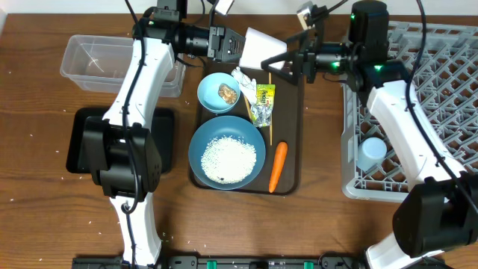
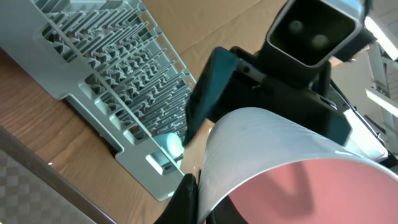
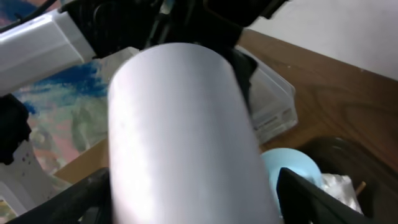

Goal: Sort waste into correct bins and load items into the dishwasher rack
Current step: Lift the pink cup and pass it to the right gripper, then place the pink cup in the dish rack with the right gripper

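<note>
My left gripper (image 1: 239, 48) is clamped on the pinkish-white cup (image 1: 261, 48) over the far edge of the brown tray (image 1: 292, 149), while my right gripper (image 1: 288, 60) has its jaws apart around it.

Ahead of the right gripper (image 1: 282, 63), the pinkish-white cup (image 1: 260, 46) blocked the way to the left gripper (image 1: 237, 46). Beneath them, the small light blue bowl (image 1: 219, 93), tissue (image 1: 243, 78) and wrapper (image 1: 264, 103) crowded the tray (image 1: 293, 142). Behind it, the rack (image 1: 448, 67) lay mostly open.
</note>
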{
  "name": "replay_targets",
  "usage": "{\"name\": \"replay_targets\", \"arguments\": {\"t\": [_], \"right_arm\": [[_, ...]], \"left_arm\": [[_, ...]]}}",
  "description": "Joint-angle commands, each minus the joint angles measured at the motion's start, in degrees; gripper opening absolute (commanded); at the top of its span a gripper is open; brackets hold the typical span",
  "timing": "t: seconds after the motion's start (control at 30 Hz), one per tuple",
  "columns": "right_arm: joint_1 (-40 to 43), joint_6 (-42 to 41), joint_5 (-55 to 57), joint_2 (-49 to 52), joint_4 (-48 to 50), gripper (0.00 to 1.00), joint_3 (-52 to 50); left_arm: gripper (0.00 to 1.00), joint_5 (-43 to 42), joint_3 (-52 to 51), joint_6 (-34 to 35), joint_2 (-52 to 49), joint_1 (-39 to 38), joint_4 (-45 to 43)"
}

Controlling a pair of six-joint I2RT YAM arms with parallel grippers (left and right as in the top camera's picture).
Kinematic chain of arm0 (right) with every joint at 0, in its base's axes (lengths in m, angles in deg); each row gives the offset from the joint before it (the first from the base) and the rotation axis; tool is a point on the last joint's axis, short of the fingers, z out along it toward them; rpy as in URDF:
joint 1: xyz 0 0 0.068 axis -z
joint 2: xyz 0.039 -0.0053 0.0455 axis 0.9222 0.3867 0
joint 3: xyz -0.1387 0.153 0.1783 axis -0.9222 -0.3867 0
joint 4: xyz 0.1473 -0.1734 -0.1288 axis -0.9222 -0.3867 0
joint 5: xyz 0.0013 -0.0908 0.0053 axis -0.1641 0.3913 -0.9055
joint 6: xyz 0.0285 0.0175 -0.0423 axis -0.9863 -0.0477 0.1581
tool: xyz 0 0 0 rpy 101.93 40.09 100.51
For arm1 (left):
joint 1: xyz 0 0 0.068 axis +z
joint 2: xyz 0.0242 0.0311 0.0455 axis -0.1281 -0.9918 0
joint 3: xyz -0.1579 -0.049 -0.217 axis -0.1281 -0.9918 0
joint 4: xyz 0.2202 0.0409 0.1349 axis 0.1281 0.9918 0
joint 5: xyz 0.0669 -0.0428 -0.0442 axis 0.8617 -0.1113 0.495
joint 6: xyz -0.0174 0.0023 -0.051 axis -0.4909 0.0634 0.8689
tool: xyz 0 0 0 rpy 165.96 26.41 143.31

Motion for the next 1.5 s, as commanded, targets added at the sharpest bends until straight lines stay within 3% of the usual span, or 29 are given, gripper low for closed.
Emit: {"name": "replay_targets", "arguments": {"t": [0.0,0.17,0.33,0.57,0.73,1.0,1.2,1.47], "right_arm": [[-0.92,-1.2,-1.29,0.39,0.35,0.73,-0.28],[-0.9,-1.2,-1.29,0.39,0.33,0.63,-0.28],[-0.7,-1.16,-1.01,0.39,0.39,0.46,-0.28],[1.44,-1.16,-0.61,0.39,0.26,0.4,-0.28],[5.38,-1.18,-0.59,0.39,-0.28,0.4,-0.28],[12.83,-2.03,7.39,0.37,-10.01,0.37,-0.26],[15.39,-2.05,13.77,-0.07,-15.63,0.35,0.2],[16.15,-1.09,36.37,-3.06,-33.16,0.34,6.78]], "left_arm": [[0.06,0.09,0.61,0.07,0.39,-0.17,-0.07],[0.06,0.09,0.61,0.04,0.39,-0.17,-0.07],[0.1,2.89,0.59,0.07,0.39,-0.17,0.31],[0.26,9.99,0.55,0.04,0.39,-0.22,3.04],[0.33,20.13,0.55,0.07,0.39,-0.22,6.08],[0.34,39.8,0.55,0.04,0.39,-0.22,11.63],[0.35,45.55,0.55,0.04,0.39,-0.22,12.57],[0.35,48.59,-0.13,0.02,0.37,-0.22,13.25]]}}
